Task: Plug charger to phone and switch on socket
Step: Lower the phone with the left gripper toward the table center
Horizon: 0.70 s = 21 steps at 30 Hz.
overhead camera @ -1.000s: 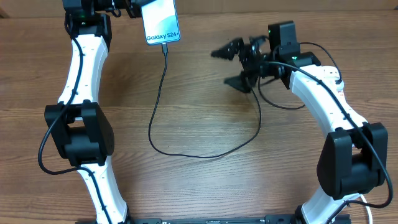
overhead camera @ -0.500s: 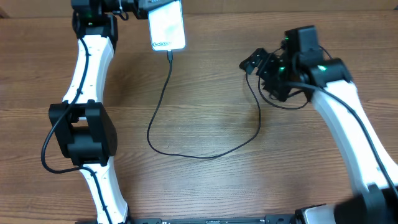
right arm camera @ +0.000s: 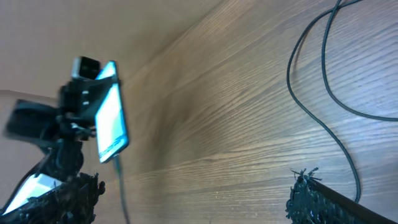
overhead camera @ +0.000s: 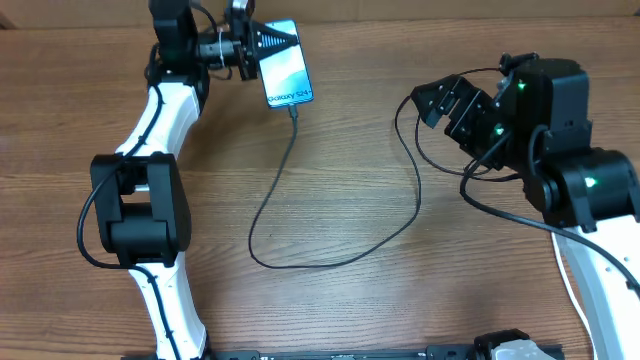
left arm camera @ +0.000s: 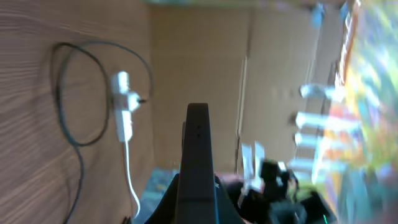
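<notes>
The phone, with its light teal screen, is tilted at the back of the table. My left gripper is shut on its upper end. The charger's thin black cable meets the phone's lower end and loops across the table up toward my right gripper, which hangs open and empty, high over the right side. The right wrist view shows the phone far off, with wide jaws over bare wood. In the left wrist view the phone is edge-on; beyond it lies the white socket with its cord.
The wooden table runs under everything. A cardboard wall stands behind the table. The cable's loop lies on the wood below the right wrist. Both arm bases sit at the near edge.
The left arm has swung the phone to the right and turned it, dragging the cable along. The right arm has drawn back to the right and risen, jaws still open.
</notes>
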Available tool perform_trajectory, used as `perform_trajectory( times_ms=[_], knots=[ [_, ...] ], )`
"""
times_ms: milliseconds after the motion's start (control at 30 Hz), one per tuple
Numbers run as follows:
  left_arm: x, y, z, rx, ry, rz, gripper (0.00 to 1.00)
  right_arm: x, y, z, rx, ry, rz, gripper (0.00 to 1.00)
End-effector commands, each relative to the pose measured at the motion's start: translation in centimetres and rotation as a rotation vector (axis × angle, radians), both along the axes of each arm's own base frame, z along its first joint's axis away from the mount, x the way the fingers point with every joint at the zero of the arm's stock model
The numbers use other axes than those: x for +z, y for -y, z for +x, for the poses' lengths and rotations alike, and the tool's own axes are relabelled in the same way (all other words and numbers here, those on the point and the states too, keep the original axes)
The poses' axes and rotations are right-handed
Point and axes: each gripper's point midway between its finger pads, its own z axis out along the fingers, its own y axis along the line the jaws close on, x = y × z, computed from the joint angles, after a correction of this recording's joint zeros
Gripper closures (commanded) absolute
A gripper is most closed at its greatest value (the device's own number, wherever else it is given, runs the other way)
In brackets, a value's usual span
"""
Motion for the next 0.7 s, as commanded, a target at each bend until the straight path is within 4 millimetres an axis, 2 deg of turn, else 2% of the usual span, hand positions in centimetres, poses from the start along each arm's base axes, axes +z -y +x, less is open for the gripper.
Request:
perform_trajectory(
  times_ms=[0, 133, 233, 400, 667],
  knots=[
    [-3.7, -0.3, 1.3, 0.131, 0.031, 0.088, 0.96, 0.4, 0.5, -0.3, -0.009, 0.016, -0.016, 0.0],
    [-7.2, -0.1, 0.5, 0.137, 0.008, 0.186, 0.96, 0.5, 0.5, -0.2, -0.008, 0.022, -0.017, 0.0],
    [-9.2, 0.6, -0.9, 0.096, 0.038, 0.254, 0.95, 0.5, 0.6, -0.1, -0.014, 0.025, -0.022, 0.0],
    [-11.0, 1.6, -2.6, 0.036, 0.1, 0.328, 0.96, 0.5, 0.7, -0.1, -0.016, 0.025, -0.025, 0.0],
    [-15.8, 3.4, -5.4, -0.024, 0.069, 0.578, 0.96, 0.5, 0.8, 0.0, -0.02, 0.026, -0.032, 0.0]
  ],
)
